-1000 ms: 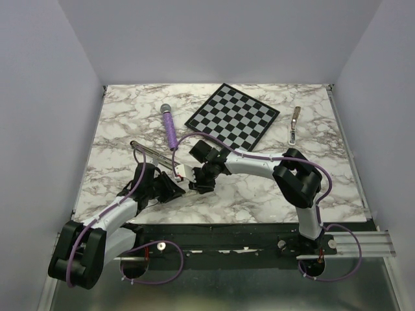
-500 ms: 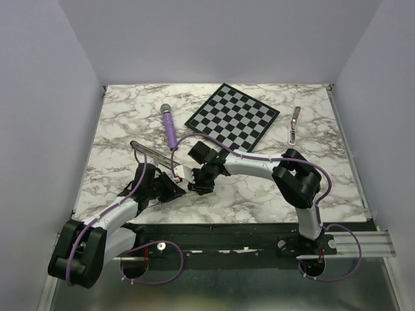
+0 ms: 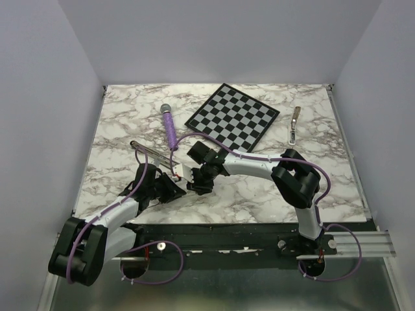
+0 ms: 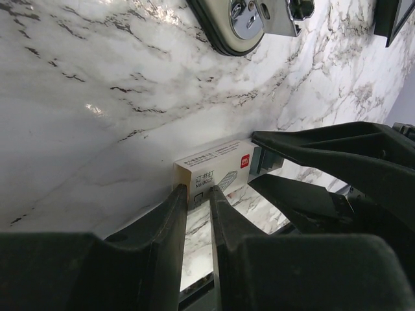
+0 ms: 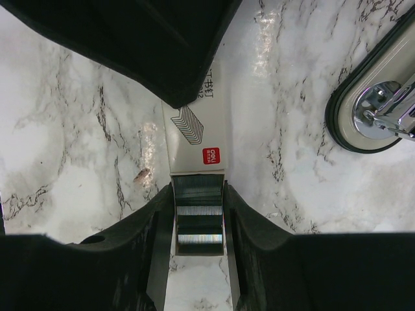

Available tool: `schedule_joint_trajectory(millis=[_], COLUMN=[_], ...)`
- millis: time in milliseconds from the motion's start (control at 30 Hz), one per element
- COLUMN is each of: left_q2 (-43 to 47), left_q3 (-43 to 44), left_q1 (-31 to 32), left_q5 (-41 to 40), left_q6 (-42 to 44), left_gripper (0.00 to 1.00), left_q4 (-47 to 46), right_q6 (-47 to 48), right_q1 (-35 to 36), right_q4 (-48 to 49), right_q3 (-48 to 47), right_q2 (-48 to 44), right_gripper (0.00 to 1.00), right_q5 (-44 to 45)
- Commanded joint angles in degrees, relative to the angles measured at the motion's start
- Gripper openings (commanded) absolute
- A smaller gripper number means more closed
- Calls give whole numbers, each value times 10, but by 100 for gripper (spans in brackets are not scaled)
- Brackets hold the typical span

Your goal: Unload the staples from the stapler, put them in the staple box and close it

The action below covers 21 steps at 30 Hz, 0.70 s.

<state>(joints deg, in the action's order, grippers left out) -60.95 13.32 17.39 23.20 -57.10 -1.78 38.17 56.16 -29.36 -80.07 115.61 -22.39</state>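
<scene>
The stapler (image 3: pixel 149 154) lies flat on the marble table, just behind both grippers; its rounded end with bare metal shows in the left wrist view (image 4: pixel 243 26) and in the right wrist view (image 5: pixel 373 107). A small white staple box (image 3: pixel 182 172) sits between the grippers. My left gripper (image 3: pixel 171 184) is at one end of the box (image 4: pixel 214 165). My right gripper (image 3: pixel 193 181) is shut on the box's dark inner tray (image 5: pixel 200 217), which is slid partly out of the white sleeve (image 5: pixel 194 133) and holds shiny staple strips.
A purple stick with a grey head (image 3: pixel 170 129) lies behind the stapler. A chessboard (image 3: pixel 232 118) lies at the back middle. A slim metal tool (image 3: pixel 295 124) lies at the back right. The table's front edge is just below the grippers.
My right gripper and the staple box have shifted slightly to the left, toward the left gripper. The stapler has not moved.
</scene>
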Motion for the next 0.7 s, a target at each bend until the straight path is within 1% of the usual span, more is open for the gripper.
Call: schedule_joint_trajectory(millis=[0, 133, 233, 300, 500, 567, 667], left_q2=[-8, -6, 4, 18, 40, 38, 29], left_q3=[-7, 0, 19, 29, 48, 50, 50], left_q1=[5, 5, 5, 5, 5, 5, 5], left_q5=[5, 7, -2, -18, -45, -51, -55], left_q6=[-4, -1, 8, 12, 24, 29, 35], left_gripper=[28, 28, 29, 32, 42, 44, 45], left_q4=[-18, -11, 17, 53, 97, 105, 108], right_q6=[-13, -13, -12, -11, -11, -9, -8], right_q1=[8, 8, 7, 8, 7, 7, 8], right_q4=[17, 16, 17, 17, 17, 17, 17], right_q3=[-11, -4, 4, 5, 6, 6, 6], right_q2=[25, 22, 17, 18, 20, 19, 17], right_gripper=[43, 43, 43, 43, 43, 43, 43], right_q5=[8, 9, 16, 21, 17, 19, 22])
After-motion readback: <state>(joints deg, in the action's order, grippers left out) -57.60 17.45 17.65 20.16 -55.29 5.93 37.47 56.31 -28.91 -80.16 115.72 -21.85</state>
